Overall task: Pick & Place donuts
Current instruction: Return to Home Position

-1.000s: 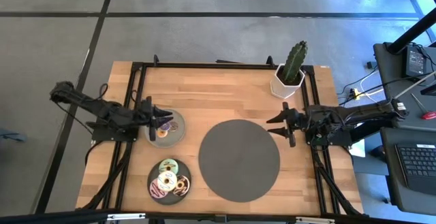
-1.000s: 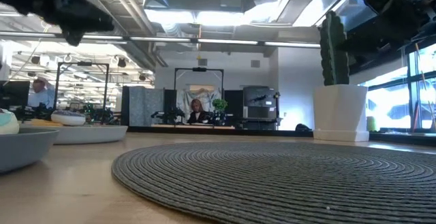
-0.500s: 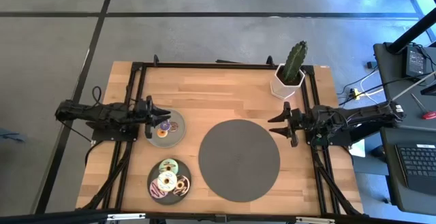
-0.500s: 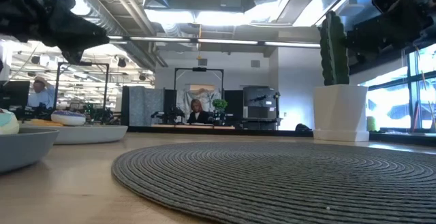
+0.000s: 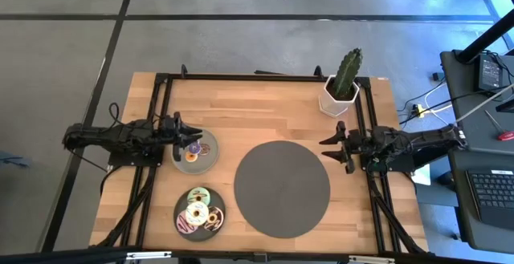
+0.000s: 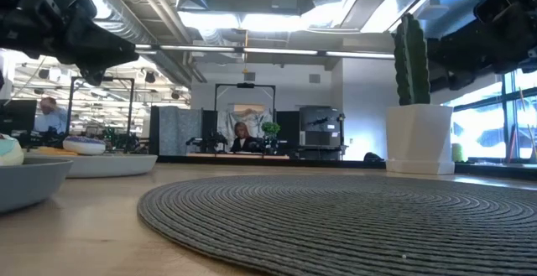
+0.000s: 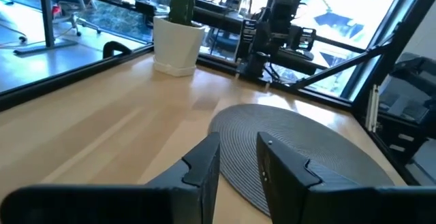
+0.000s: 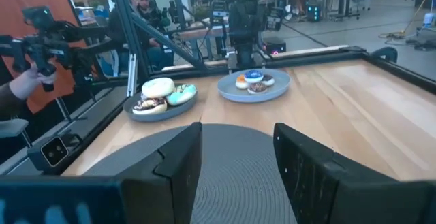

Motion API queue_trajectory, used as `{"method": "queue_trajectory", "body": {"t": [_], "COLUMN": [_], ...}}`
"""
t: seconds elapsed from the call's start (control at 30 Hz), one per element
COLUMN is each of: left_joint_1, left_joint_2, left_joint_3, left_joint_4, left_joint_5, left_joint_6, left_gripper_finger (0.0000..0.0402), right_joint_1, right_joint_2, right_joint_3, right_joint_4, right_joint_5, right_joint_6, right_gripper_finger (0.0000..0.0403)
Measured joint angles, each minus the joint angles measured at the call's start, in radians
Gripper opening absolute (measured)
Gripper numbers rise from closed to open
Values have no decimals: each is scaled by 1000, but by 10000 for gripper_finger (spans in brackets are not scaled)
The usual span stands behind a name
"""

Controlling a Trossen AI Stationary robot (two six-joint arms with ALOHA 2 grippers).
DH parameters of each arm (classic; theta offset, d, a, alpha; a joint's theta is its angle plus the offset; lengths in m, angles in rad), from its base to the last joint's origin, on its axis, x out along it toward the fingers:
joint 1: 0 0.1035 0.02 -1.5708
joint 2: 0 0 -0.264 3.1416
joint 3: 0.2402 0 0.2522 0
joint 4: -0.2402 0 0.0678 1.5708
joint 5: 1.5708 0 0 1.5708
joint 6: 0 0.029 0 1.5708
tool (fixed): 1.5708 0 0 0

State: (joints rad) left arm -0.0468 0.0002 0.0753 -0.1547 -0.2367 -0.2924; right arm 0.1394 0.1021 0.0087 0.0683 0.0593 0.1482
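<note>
— Where do the donuts [image 5: 200, 210] sit?
— Lower left of the high view, on the dark plate [image 5: 181, 202]; smaller ones on the grey plate [image 5: 210, 161] above it
— And the claws?
— The left claw [image 5: 187, 140] hangs over the grey plate's left edge, narrowly apart; the right claw [image 5: 331, 145] is at the right edge of the mat [image 5: 281, 188], wide apart

low view | near plate [image 6: 29, 180] cut off at left edge | donuts [image 6: 84, 145] — mostly hidden behind plate rims
</note>
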Motion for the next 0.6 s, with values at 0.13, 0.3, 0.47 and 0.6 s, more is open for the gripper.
{"method": "queue_trajectory", "body": {"t": [0.13,0.3,0.47,0.6], "left_joint_1": [17,19,19,19], "left_joint_2": [0,0,0,0], "left_joint_3": [0,0,0,0], "left_joint_4": [-2,8,5,-5], "left_joint_5": [0,-1,-1,-4], "left_joint_6": [0,0,-19,-18], "left_gripper_finger": [95,90,89,93], "right_joint_1": [0,0,0,0], "right_joint_2": [-80,-101,-101,-101], "right_joint_3": [1,3,3,3], "right_joint_4": [-37,-44,-49,-49], "right_joint_5": [0,-8,-8,-8], "right_joint_6": [-1,-22,-25,-25], "right_gripper_finger": [183,183,183,183]}}
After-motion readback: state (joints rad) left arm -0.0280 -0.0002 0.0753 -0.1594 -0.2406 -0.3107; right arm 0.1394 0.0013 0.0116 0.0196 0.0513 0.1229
